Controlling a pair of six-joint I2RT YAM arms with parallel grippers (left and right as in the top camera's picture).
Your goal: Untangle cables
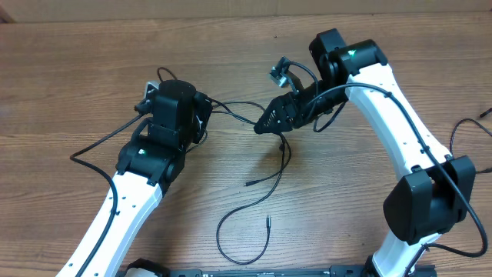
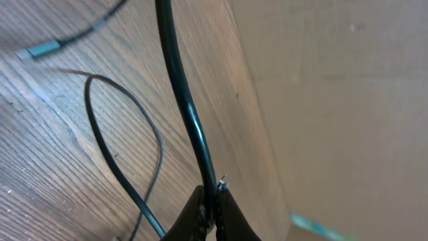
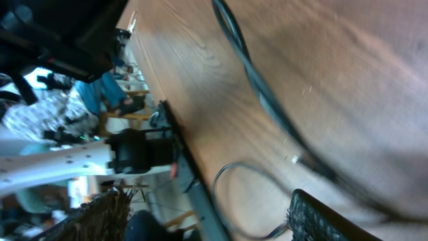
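The cables [image 1: 270,178] lie spread over the middle of the wooden table [image 1: 77,69], between the two arms. The left tool [image 2: 212,215] is pressed together on one black strand [image 2: 180,87]. In its own wrist view the cord runs straight up out of the pinched tips, and a slack loop [image 2: 124,157] lies on the wood just beside it. From above, that strand crosses the gap between the arms toward the right tool [image 1: 263,127], which points down and to the left, its tip right where several cords meet.

The right tool stands spread. In its wrist view the two fingers [image 3: 324,217] sit well apart at the bottom edge, with a cord passing over the wood ahead of them and a small curl lying between them. I cannot tell whether either finger touches a cord.

Below the right tool a long strand [image 1: 231,223] hangs down the table and curls into an open loop near the front edge, ending in a small plug [image 1: 267,223]. Another thin cord [image 1: 100,142] trails off to the left of the left arm.
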